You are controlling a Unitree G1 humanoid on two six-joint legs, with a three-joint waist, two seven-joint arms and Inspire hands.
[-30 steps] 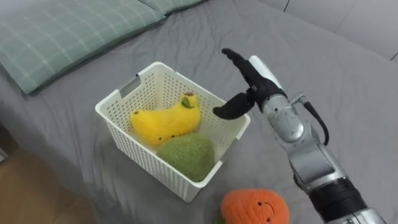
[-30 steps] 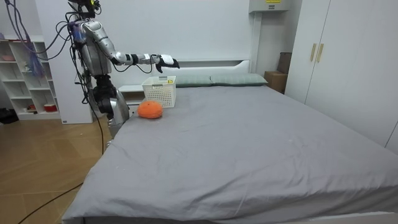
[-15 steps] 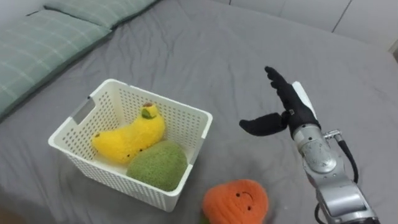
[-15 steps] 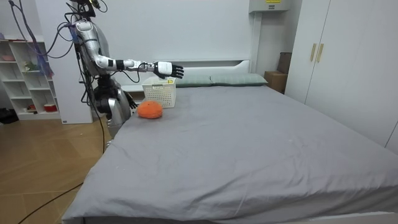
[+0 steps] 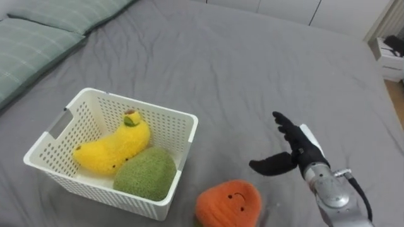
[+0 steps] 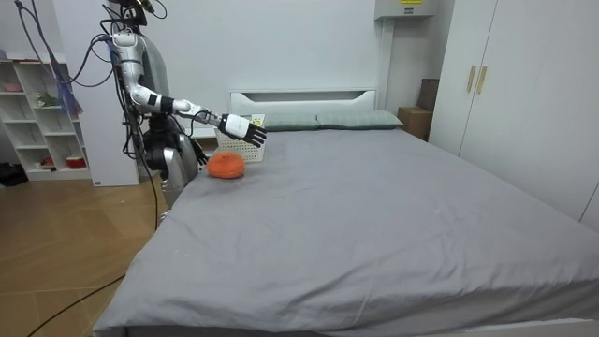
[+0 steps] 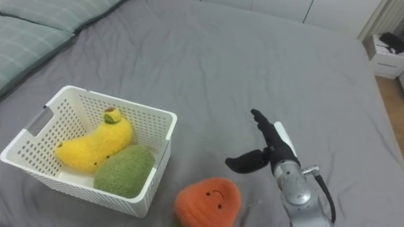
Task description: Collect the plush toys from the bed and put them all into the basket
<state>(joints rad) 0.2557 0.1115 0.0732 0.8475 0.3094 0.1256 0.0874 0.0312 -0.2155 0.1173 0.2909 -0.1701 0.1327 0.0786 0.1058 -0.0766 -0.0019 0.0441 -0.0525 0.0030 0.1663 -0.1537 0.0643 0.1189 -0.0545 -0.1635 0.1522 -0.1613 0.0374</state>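
We stand at the side of a wide bed point(image 5: 252, 63), near its head, and its grey sheet lies smooth with a few soft creases. In the room view, the white headboard point(image 6: 304, 96) stands against a white wall. Tall white wardrobe doors point(image 6: 505, 84) line the room view's right. An open white shelf point(image 6: 37, 112) with small things on it stands on the room view's left, and the floor point(image 6: 56, 253) is of wood. Two green checked pillows point(image 5: 31, 44) lie at the head of the bed, to our left.

A white lattice basket point(image 5: 183, 126) sits on the sheet, well clear of the pillows. Inside it a yellow banana toy point(image 5: 110, 148) lies slantwise, and a round green toy point(image 5: 145, 176) touches it at the near side. An orange toy point(image 5: 228, 203) with a small drawn face lies on the sheet outside the basket, just beside its near right corner.

Our right hand point(image 5: 297, 151) hangs over bare sheet to the right of the orange toy, apart from it. Its dark fingers are straight and its thumb is spread wide toward the toy, and it holds nothing. Nothing lies between the hand and the orange toy. In the room view the arm reaches out over the bed from the robot's shoulder, with the hand in front of the basket.
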